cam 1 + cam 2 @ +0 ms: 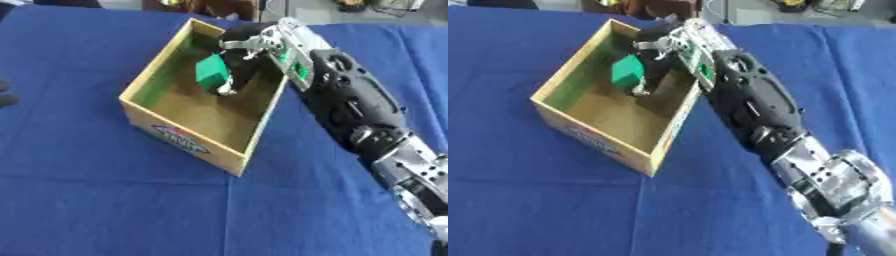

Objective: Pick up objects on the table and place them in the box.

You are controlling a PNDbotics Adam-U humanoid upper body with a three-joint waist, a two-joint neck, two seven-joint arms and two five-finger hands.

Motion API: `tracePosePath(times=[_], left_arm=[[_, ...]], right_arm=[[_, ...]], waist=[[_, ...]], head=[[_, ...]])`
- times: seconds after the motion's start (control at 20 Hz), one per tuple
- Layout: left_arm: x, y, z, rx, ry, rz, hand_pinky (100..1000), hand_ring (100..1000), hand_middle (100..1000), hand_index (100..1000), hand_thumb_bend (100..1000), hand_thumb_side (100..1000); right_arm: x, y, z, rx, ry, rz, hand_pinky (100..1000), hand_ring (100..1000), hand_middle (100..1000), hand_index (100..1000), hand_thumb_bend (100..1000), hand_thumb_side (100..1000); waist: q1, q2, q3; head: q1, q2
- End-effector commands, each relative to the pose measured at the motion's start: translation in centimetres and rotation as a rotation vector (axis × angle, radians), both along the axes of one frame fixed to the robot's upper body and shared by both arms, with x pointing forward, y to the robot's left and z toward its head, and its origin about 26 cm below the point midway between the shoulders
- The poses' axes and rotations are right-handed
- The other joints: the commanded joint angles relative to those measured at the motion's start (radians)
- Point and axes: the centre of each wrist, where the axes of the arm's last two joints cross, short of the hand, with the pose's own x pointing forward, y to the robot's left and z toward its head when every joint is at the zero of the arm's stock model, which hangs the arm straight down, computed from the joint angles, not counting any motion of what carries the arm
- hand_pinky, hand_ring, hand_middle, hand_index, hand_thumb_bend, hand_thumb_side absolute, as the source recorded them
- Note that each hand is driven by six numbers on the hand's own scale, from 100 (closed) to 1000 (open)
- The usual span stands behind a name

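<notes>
Over the box, far half: right hand (241, 52) reaches in from the right, across the box's right wall.
Right hand state: fingers curled round a green block (211, 73), grasping it; one light fingertip shows just below the block.
Green block: inside the box outline, held above the floor in the far half; whether it touches the floor cannot be told.
Box (185, 140): open-topped, tan cardboard, set askew on the cloth; near outer wall carries a blue and red printed label. Inner left wall looks greenish. No other object visible on the brown floor.
Right arm (750, 102): black forearm with green patches near the wrist, silver joints toward the lower right corner; lies just beside the box's right wall.
Left hand: only a dark shape (5, 94) at the left edge of the left eye view, likely part of it; fingers not readable.
Table (105, 200): covered in blue cloth, a crease running across below the box.
</notes>
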Motion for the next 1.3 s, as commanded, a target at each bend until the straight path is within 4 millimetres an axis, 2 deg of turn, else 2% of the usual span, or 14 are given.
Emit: tracePosePath(times=[0.05, 0.1, 0.15, 0.25, 0.3, 0.9, 1.2, 1.3], left_arm=[[-0.2, -0.1, 0.6, 0.003, -0.023, -0.008, 680, 691, 710, 846, 100, 1000], [-0.2, -0.1, 0.6, 0.003, -0.023, -0.008, 680, 691, 710, 846, 100, 1000], [-0.2, -0.1, 0.6, 0.002, -0.023, -0.008, 680, 691, 710, 846, 100, 1000], [-0.2, -0.1, 0.6, 0.002, -0.023, -0.008, 680, 691, 710, 846, 100, 1000], [-0.2, -0.1, 0.6, 0.002, -0.023, -0.008, 680, 691, 710, 846, 100, 1000], [-0.3, 0.1, 0.4, 0.003, -0.015, -0.003, 681, 692, 711, 846, 100, 1000], [-0.3, 0.2, 0.3, 0.004, -0.012, 0.005, 682, 692, 711, 846, 100, 1000], [-0.3, 0.3, 0.3, 0.004, -0.012, 0.008, 682, 692, 711, 846, 100, 1000]], right_arm=[[-0.2, 0.0, 2.1, -0.028, -0.024, -0.001, 805, 802, 750, 811, 452, 513], [-0.2, 0.0, 2.1, -0.036, -0.018, -0.004, 805, 802, 750, 811, 452, 513], [-0.2, -0.1, 2.1, -0.044, -0.011, -0.009, 820, 835, 797, 845, 530, 511], [-0.2, -0.2, 2.3, -0.052, -0.006, -0.018, 828, 846, 820, 877, 601, 494], [-0.3, -0.2, 2.4, -0.05, -0.01, -0.021, 828, 843, 812, 877, 609, 491], [-2.7, -1.7, 6.7, 0.077, -0.158, 0.005, 831, 834, 801, 880, 649, 540], [-5.8, -2.9, 9.6, 0.189, -0.28, 0.057, 831, 822, 787, 873, 671, 607], [-7.0, -3.3, 10.5, 0.237, -0.318, 0.08, 830, 814, 776, 869, 648, 666]], waist=[[0.007, -0.022, -0.002], [0.008, -0.022, -0.002], [0.008, -0.023, -0.003], [0.01, -0.024, -0.004], [0.01, -0.024, -0.005], [0.021, -0.038, -0.031], [0.027, -0.041, -0.046], [0.029, -0.041, -0.052]], head=[[0.003, -0.006], [0.004, -0.006], [0.003, -0.006], [0.004, -0.006], [0.005, -0.006], [0.021, -0.003], [0.029, -0.003], [0.031, -0.002]])
